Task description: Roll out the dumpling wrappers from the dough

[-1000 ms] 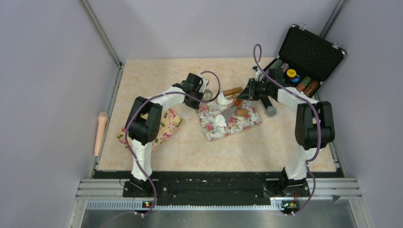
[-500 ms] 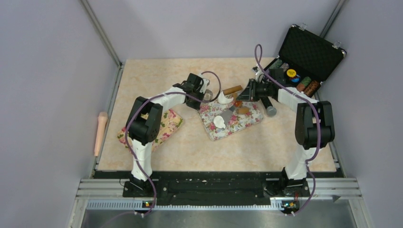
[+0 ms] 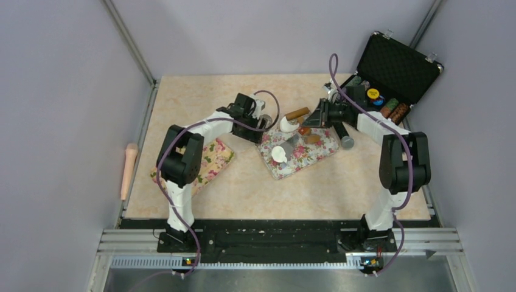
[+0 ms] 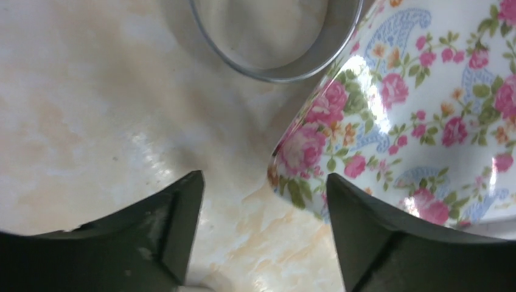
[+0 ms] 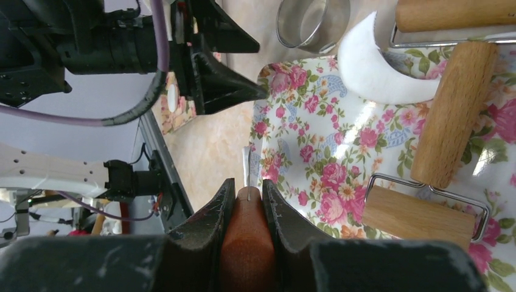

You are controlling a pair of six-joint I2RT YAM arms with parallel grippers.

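Note:
A floral tray [image 3: 316, 152] lies mid-table. On it are a white crescent of dough [image 3: 285, 127] [image 5: 377, 70] and a wooden roller [image 5: 453, 112]. My right gripper [image 3: 311, 118] [image 5: 248, 182] is shut on the brown wooden handle [image 5: 246, 243] of a scraper. Its metal blade [image 3: 292, 143] reaches over the tray with a small round white dumpling wrapper on it. My left gripper [image 3: 260, 125] [image 4: 264, 177] is open at the tray's far-left corner [image 4: 304, 152], holding nothing. The metal ring cutter [image 4: 274, 55] [image 5: 310, 21] stands on the table just beyond it.
An open black case [image 3: 389, 73] with coloured chips sits at the back right. A dark grey-ended cylinder [image 3: 345, 141] lies by the right arm. A floral pad [image 3: 210, 161] lies left of the tray. A wooden pin [image 3: 129, 170] rests off the table's left edge.
My left gripper's jaws have opened at the tray corner. The tray has turned slightly. My right gripper keeps its hold on the scraper and has shifted a little.

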